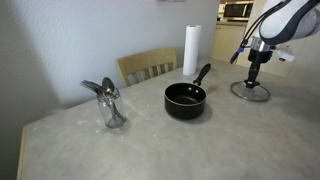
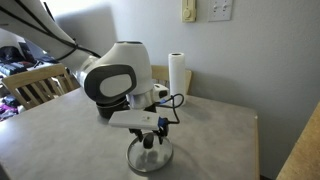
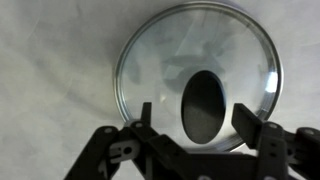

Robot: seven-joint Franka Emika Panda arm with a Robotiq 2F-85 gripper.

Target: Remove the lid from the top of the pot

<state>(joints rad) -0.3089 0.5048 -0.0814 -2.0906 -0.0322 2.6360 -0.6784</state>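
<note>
The black pot [image 1: 185, 100] stands uncovered in the middle of the table, its handle pointing to the back. The round glass lid [image 1: 250, 93] lies flat on the table apart from the pot, and also shows in the other exterior view [image 2: 150, 157]. In the wrist view the lid [image 3: 170, 60] fills only part of the frame, with its black oval knob [image 3: 203, 105] in the middle. My gripper [image 3: 195, 113] is open, with a finger on each side of the knob and a gap on both sides. In both exterior views the gripper [image 1: 255, 72] [image 2: 150, 135] points straight down over the lid.
A white paper towel roll [image 1: 191, 50] stands at the back of the table. A wooden chair [image 1: 148, 66] is behind the table. A glass holding metal spoons [image 1: 112, 105] stands to one side of the pot. The table's edge [image 2: 255, 140] is close to the lid.
</note>
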